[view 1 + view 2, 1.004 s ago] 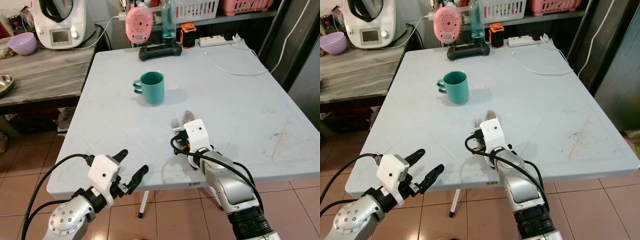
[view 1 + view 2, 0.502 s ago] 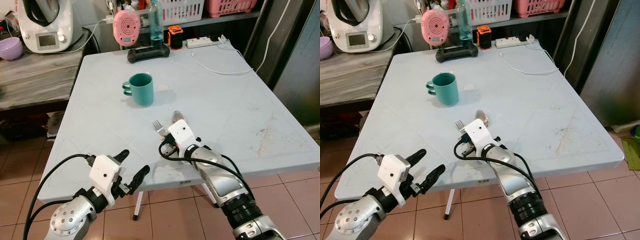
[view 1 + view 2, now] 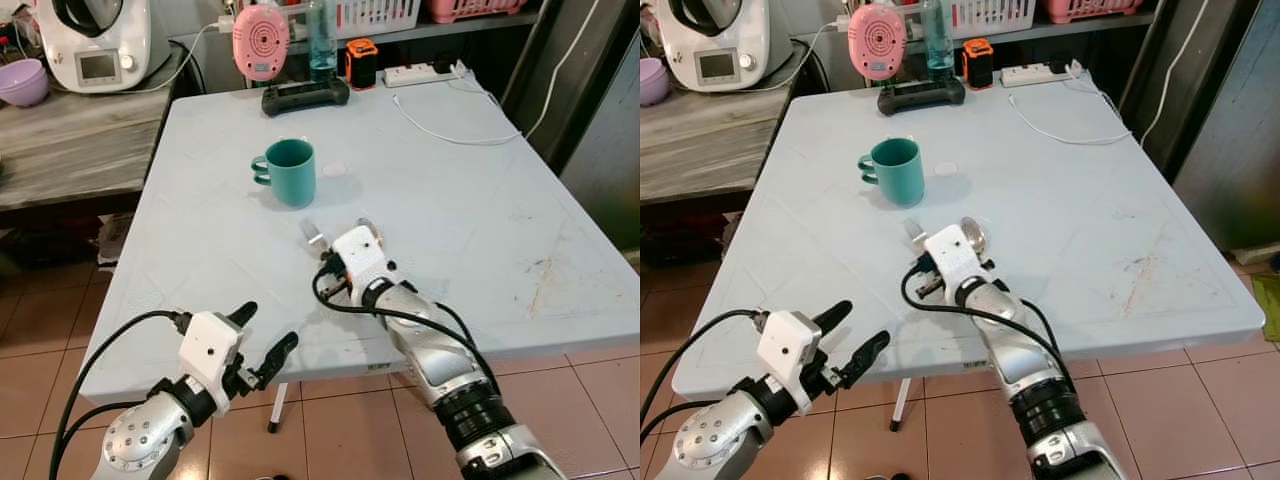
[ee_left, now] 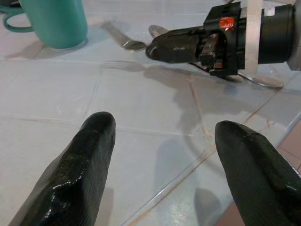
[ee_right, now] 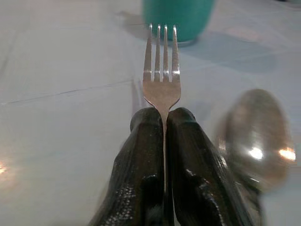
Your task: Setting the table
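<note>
A teal mug (image 3: 290, 172) stands upright on the pale blue table (image 3: 450, 210). My right gripper (image 5: 164, 115) rests low over the table in front of the mug, shut on the handle of a steel fork (image 5: 162, 77) whose tines point at the mug. A steel spoon (image 5: 254, 134) lies flat on the table right beside the fork (image 3: 312, 236), with its bowl (image 3: 972, 233) toward the mug. My left gripper (image 3: 265, 330) hovers open by the table's front edge, its fingers (image 4: 89, 155) wide apart and holding nothing.
A pink round device (image 3: 260, 40), a black controller (image 3: 305, 97), an orange box (image 3: 360, 62), a power strip (image 3: 430, 72) and a white cable (image 3: 460, 125) line the far edge. A wooden side table (image 3: 70, 150) with a kitchen machine (image 3: 95, 40) stands left.
The camera has shifted. My right gripper has carried the fork a little to the left, away from the spoon, which has stayed put. The left gripper keeps its place.
</note>
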Controlling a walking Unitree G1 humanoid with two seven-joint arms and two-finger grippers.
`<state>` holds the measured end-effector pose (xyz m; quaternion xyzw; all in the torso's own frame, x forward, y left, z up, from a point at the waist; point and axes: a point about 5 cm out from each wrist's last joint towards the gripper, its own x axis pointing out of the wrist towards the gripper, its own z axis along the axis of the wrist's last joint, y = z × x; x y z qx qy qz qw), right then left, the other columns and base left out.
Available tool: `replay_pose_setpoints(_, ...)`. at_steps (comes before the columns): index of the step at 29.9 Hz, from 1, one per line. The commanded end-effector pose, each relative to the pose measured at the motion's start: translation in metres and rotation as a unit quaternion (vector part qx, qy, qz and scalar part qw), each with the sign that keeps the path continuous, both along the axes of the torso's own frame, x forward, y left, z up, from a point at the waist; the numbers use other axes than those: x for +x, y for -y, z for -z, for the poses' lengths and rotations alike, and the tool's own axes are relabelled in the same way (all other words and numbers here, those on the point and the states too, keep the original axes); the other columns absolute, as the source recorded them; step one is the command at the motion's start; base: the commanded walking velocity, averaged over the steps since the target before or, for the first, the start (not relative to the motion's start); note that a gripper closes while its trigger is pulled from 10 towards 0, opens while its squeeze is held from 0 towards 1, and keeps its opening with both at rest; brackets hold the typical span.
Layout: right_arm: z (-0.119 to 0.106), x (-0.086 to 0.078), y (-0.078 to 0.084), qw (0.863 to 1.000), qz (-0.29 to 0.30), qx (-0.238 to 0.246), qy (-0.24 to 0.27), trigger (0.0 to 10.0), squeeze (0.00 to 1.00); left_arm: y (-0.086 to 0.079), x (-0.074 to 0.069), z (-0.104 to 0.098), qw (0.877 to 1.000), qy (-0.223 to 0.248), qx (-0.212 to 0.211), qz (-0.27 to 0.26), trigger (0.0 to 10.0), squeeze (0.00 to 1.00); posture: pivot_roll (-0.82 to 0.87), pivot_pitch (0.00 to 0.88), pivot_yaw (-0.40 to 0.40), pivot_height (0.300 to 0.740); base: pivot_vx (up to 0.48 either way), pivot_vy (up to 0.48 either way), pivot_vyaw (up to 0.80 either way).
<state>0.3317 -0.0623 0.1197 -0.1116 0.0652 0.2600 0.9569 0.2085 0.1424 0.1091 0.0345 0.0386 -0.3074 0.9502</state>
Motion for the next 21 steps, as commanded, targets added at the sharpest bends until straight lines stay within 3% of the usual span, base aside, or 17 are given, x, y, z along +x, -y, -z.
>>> replay_pose_setpoints(1,-0.0024,-0.0013,0.0007,1.000,0.011,0.019,-0.002,10.0,1.00,-0.0023,-0.0001,0.0021,1.000,-0.002,0.006,-0.001,10.0,0.00,-0.07,0.101,0.102,0.740,0.000,0.000,0.00)
replay_pose_setpoints(11,0.0037,-0.0050,-0.0006,0.999,0.005,0.027,-0.029,10.0,1.00,-0.0013,0.0029,0.0032,1.000,-0.002,0.008,0.005,10.0,0.00,-0.08,0.102,0.108,0.740,0.000,0.000,0.00)
replay_pose_setpoints(17,0.0030,-0.0027,0.0028,0.998,0.039,0.025,-0.049,10.0,1.00,-0.0006,0.0040,0.0038,1.000,-0.002,0.008,0.007,10.0,0.00,-0.08,0.098,0.110,0.740,0.000,0.000,0.00)
replay_pose_setpoints(21,0.0013,-0.0043,-0.0044,0.997,0.043,0.035,-0.052,10.0,1.00,-0.0001,0.0046,0.0038,1.000,-0.002,0.008,0.008,10.0,0.00,-0.08,0.098,0.111,0.740,0.000,0.000,0.00)
